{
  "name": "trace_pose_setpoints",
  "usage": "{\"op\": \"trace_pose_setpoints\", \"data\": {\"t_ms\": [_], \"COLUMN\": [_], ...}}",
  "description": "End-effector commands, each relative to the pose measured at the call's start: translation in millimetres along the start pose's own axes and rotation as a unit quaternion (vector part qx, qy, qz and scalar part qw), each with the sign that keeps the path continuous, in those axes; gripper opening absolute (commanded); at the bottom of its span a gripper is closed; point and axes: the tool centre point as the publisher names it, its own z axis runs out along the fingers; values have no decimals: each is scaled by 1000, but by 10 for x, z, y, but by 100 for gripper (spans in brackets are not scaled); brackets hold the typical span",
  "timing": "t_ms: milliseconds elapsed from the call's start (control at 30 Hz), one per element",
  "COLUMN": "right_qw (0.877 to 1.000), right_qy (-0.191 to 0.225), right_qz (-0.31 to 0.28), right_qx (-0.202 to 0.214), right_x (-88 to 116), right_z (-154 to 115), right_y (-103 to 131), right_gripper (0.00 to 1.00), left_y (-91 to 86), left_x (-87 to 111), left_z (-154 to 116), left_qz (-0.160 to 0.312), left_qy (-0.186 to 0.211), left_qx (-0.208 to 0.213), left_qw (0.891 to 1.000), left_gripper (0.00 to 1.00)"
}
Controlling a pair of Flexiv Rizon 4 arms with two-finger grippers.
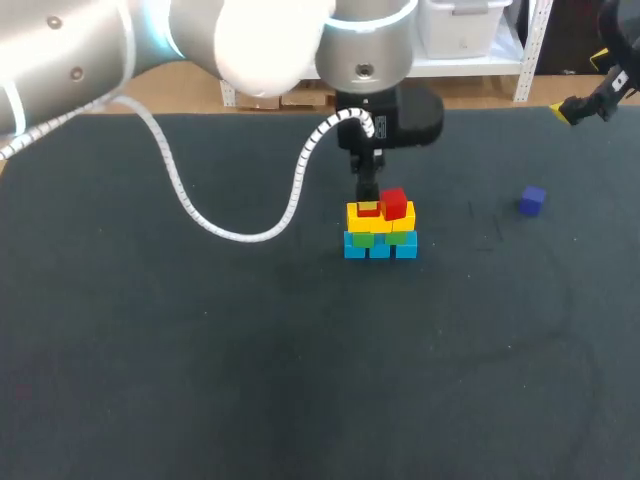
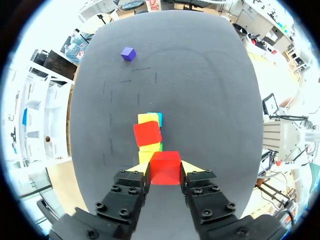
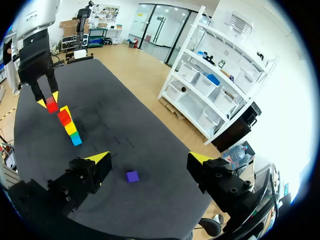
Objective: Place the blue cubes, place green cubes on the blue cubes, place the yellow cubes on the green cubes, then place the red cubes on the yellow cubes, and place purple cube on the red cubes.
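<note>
A small stack stands mid-table: blue cubes (image 1: pixel 380 248) at the bottom, green cubes (image 1: pixel 381 238) on them, yellow cubes (image 1: pixel 402 218) above. One red cube (image 1: pixel 394 203) sits across the middle and right yellow cubes. My left gripper (image 1: pixel 368 205) hangs over the stack's left side, shut on a second red cube (image 2: pixel 165 167), just above the left yellow cube. The purple cube (image 1: pixel 531 200) lies alone to the right; it also shows as the purple cube (image 3: pixel 132 176) below my right gripper (image 3: pixel 150 159). That gripper is open and empty, high at the table's far right.
The left arm's white coiled cable (image 1: pixel 200 215) droops over the table left of the stack. The dark table mat (image 1: pixel 250 380) is bare in front of the stack and between the stack and the purple cube.
</note>
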Motion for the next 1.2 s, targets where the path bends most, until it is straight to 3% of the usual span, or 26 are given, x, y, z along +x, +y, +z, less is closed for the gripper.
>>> {"op": "trace_pose_setpoints", "data": {"t_ms": [33,1200], "right_qw": [999,999], "right_qy": [-1,-1], "right_qz": [1,1], "right_qx": [39,39], "right_x": [12,12], "right_z": [-9,-9], "right_y": [36,36], "right_gripper": [100,100], "left_y": [85,286], "left_x": [-51,-76], "left_z": [41,206], "left_qz": [1,-7], "left_qy": [9,19], "left_qx": [7,-4], "left_qw": [1000,1000], "left_gripper": [0,0]}}
